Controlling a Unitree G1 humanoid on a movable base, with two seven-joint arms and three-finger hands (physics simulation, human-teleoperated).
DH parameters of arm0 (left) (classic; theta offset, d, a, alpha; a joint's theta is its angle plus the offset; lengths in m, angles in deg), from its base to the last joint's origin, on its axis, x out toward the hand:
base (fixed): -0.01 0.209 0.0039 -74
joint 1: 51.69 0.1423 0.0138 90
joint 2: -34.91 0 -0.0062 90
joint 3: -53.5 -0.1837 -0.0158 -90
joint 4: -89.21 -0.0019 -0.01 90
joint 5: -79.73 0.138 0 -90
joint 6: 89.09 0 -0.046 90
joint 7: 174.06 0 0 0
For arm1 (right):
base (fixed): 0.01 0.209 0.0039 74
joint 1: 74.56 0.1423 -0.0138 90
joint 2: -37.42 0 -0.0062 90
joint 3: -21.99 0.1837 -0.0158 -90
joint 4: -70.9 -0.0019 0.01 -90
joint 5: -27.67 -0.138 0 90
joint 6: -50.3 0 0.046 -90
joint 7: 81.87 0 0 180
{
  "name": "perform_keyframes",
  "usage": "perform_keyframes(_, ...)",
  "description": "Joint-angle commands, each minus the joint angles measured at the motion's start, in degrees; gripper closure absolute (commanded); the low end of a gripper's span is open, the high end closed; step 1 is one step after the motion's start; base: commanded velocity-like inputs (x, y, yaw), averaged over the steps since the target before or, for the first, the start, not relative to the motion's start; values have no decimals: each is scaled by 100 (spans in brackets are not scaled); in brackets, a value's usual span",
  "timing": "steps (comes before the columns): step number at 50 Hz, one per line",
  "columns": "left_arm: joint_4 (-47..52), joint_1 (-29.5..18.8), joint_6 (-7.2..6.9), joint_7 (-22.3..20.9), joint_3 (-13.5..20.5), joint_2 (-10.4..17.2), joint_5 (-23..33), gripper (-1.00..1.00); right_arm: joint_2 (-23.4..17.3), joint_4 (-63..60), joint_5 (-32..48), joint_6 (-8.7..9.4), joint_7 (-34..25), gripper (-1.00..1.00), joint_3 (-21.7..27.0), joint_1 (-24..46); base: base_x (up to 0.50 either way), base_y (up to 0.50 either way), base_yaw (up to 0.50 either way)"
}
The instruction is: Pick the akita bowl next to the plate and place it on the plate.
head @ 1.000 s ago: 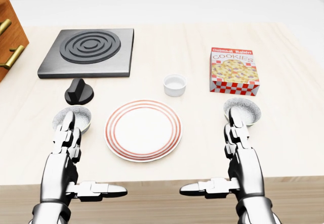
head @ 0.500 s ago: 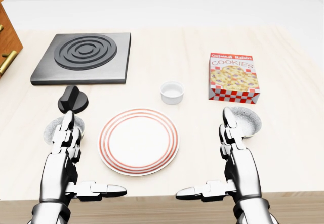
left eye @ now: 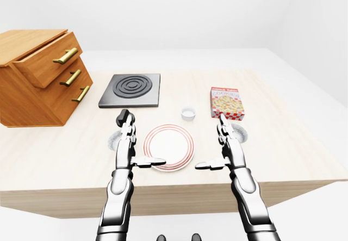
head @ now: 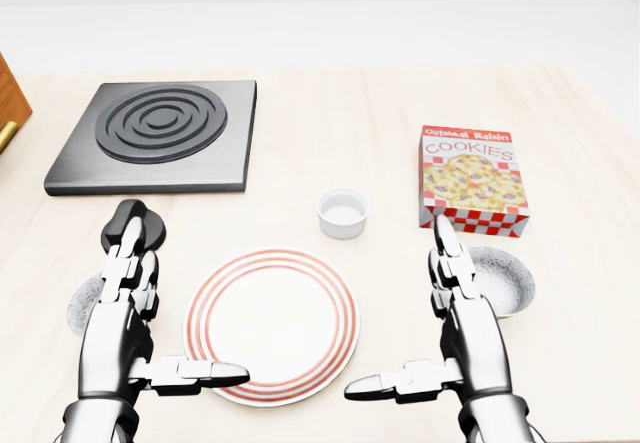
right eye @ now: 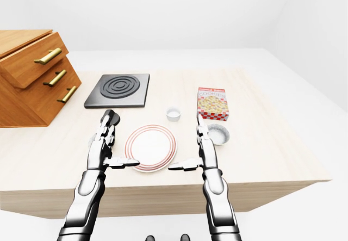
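Observation:
In the head view a white plate point(head: 270, 325) with red rings lies at bottom centre. Two alike grey speckled bowls flank it. The right bowl point(head: 503, 278) is just right of my right hand point(head: 462, 313). The left bowl point(head: 82, 305) is half hidden behind my left hand point(head: 135, 308). Both hands hover flat above the table on either side of the plate, fingers straight, thumbs pointing inward, open and holding nothing. The left thumb reaches over the plate's rim.
A small white ramekin point(head: 342, 211) stands above the plate, a cookies box point(head: 473, 178) at upper right. A black burner plate point(head: 155, 133) lies upper left, with a black knob point(head: 142, 225) behind my left fingertips. A wooden drawer cabinet point(left eye: 38, 75) stands at the table's left.
The whole picture has slid downward, so the camera has moved. The table's near edge has left the head view. Both hands keep the same open pose and now reach level with the bowls.

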Motion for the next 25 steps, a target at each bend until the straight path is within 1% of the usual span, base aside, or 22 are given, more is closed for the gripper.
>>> perform_keyframes(1, 49, -4, -70, -1, 11, 6, -33, -100, 7, 27, 102, -63, -59, -100, -68, -45, 0, 0, 0)
perform_keyframes(3, 79, 4, -94, -2, 10, 5, -35, -100, 8, 9, 119, -55, -43, -100, -62, -43, 0, 0, 0)
perform_keyframes(4, 28, -11, -57, -5, 19, 9, -38, -100, 8, 27, 121, -72, -37, -100, -57, -34, 0, 0, 0)
perform_keyframes(9, 11, -27, -74, 2, 25, 11, -38, -100, 12, -3, 108, -28, -36, -100, -49, -24, 0, 0, 0)
perform_keyframes(13, 20, -21, -80, 0, 23, 11, -38, -100, 9, 61, 116, -87, -24, -100, -43, -11, 0, 0, 0)
perform_keyframes(17, 29, -19, -90, 1, 24, 11, -40, -100, 8, 40, 126, -74, -14, -100, -42, -12, 0, 0, 0)
perform_keyframes(18, -14, -26, -55, 0, 27, 12, -40, -100, 9, 59, 130, -82, 1, -100, -34, -2, 0, 0, 0)
perform_keyframes(20, 9, -20, -76, 5, 20, 8, -35, -100, 2, 136, 144, -129, 19, -100, -22, 24, 0, 0, 0)
perform_keyframes(22, -32, -37, -57, 7, 27, 11, -37, -100, 5, 117, 154, -110, 32, -100, -21, 22, 0, 0, 0)
perform_keyframes(25, -27, -31, -60, 8, 23, 9, -39, -100, 1, 123, 160, -155, 29, -100, -24, 6, 0, 0, 0)
